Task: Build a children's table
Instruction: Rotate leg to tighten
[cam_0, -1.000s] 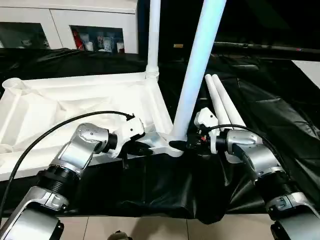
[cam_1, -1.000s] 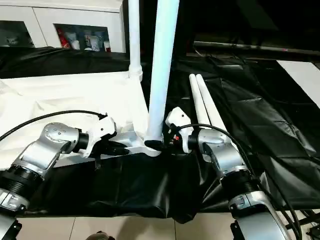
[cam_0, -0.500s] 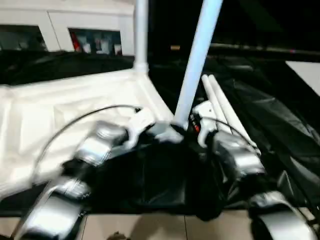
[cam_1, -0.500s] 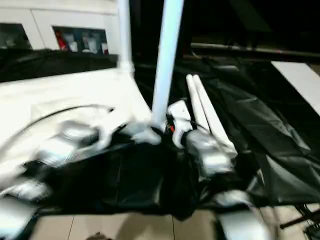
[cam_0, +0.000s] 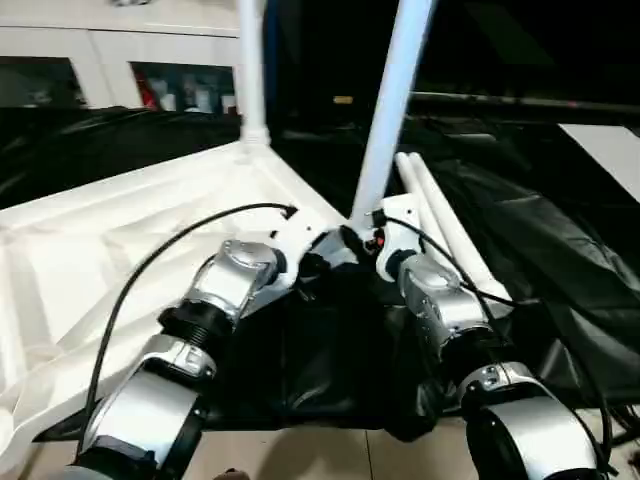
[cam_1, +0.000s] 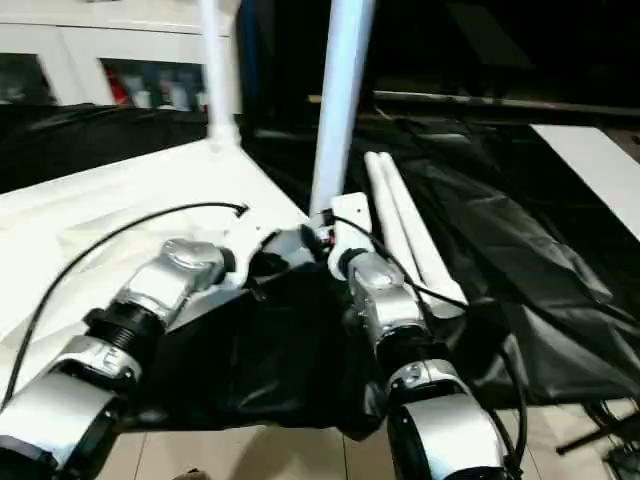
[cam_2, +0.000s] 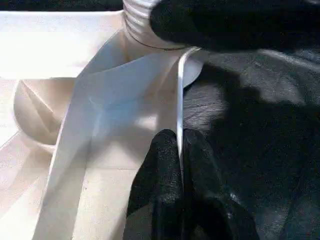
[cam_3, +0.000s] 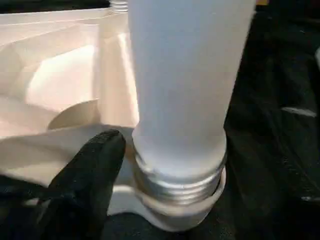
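The white tabletop (cam_0: 120, 240) lies upside down on the black sheet (cam_0: 540, 240) covering the counter, with one leg (cam_0: 250, 70) standing in its far corner socket and a second leg (cam_0: 395, 100) standing tilted in its near corner socket, threads showing at the base. The left hand (cam_2: 179, 150) is pinched shut on the tabletop's thin rim just beside that near socket, while the right hand (cam_0: 352, 240) sits at the base of the second leg, one finger (cam_3: 90, 175) beside the threads; whether it grips the leg cannot be told. Two spare legs (cam_0: 440, 220) lie side by side on the sheet beyond the right arm.
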